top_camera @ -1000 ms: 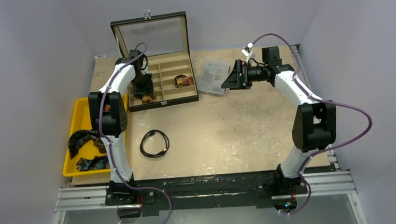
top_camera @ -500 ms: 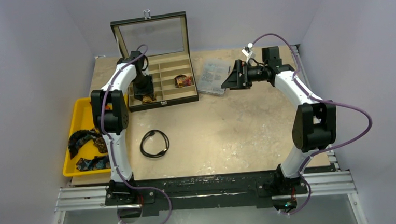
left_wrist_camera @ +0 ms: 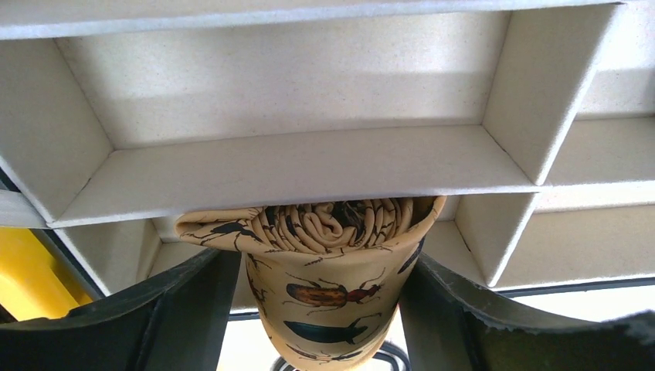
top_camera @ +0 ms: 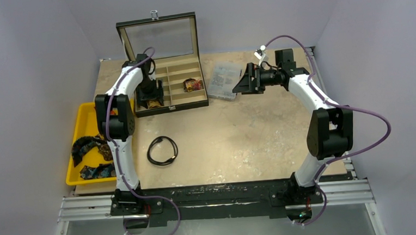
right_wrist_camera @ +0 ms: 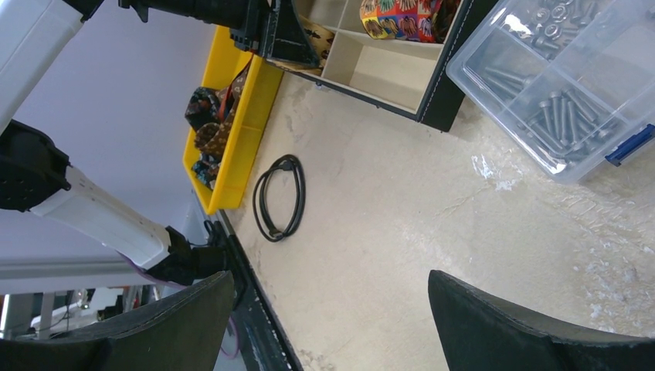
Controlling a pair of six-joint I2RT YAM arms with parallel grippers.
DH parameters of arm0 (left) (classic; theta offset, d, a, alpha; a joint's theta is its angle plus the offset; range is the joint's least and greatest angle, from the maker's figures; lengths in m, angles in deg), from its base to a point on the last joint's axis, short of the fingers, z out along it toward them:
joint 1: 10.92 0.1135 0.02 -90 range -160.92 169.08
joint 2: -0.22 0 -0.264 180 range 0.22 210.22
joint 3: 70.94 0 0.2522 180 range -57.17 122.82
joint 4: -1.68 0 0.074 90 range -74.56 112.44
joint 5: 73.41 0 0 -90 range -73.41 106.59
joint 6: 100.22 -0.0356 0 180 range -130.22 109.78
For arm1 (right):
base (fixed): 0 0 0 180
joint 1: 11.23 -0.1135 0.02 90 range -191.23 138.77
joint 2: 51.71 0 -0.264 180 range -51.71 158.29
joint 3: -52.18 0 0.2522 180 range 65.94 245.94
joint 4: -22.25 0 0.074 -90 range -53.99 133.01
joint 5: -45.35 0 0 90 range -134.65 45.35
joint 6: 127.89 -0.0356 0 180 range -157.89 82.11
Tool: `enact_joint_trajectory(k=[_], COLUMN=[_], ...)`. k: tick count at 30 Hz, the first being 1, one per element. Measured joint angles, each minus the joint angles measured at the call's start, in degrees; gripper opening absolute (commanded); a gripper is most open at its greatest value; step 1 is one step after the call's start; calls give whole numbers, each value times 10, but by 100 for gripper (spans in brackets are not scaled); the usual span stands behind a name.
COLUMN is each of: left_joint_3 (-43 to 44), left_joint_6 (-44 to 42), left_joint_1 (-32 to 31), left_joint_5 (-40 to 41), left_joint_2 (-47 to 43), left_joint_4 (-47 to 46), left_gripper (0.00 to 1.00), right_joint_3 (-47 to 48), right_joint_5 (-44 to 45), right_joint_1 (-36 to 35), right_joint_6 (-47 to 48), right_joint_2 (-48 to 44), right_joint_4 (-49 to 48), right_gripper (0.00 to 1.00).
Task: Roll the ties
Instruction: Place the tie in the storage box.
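Observation:
A rolled tan-gold tie (left_wrist_camera: 332, 263) printed with beetles lies on its side in the front left compartment of the open case (top_camera: 185, 101). My left gripper (left_wrist_camera: 320, 259) is down in that compartment (top_camera: 153, 99). Its fingers (left_wrist_camera: 193, 309) stand open, close on either side of the roll. A second rolled tie (top_camera: 193, 84), multicoloured, lies in a middle compartment. Loose dark ties (top_camera: 87, 144) lie in the yellow tray (top_camera: 83, 117). My right gripper (right_wrist_camera: 332, 309) hangs open and empty above the table (top_camera: 242, 82), right of the case.
A clear plastic box of screws (top_camera: 224, 79) lies between the case and the right gripper. A black cable loop (top_camera: 162, 151) lies on the table in front of the case. The case's glass lid (top_camera: 157, 36) stands upright at the back.
The left gripper's jaws have spread wider around the tan-gold roll, which stays in its compartment. The right arm has not moved.

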Motion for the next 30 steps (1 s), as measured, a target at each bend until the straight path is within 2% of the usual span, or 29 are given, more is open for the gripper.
enact_joint_trajectory(k=[8, 15, 20, 24, 30], left_joint_3=[-4, -12, -25, -30, -45], left_joint_6=[-4, -13, -14, -14, -12], left_joint_1=[0, 0, 0, 0, 0], left_joint_5=[8, 18, 19, 12, -2], left_joint_2=[-12, -41, -47, -47, -47], left_joint_4=[-3, -17, -43, -57, -75], left_gripper=[79, 78, 68, 53, 48], right_joint_3=[0, 0, 0, 0, 0], right_joint_5=[0, 0, 0, 0, 0], right_joint_1=[0, 0, 0, 0, 0], right_joint_6=[1, 2, 2, 2, 3], right_joint_2=[0, 0, 0, 0, 0], right_joint_4=[1, 1, 1, 1, 3], right_gripper=[98, 98, 98, 98, 98])
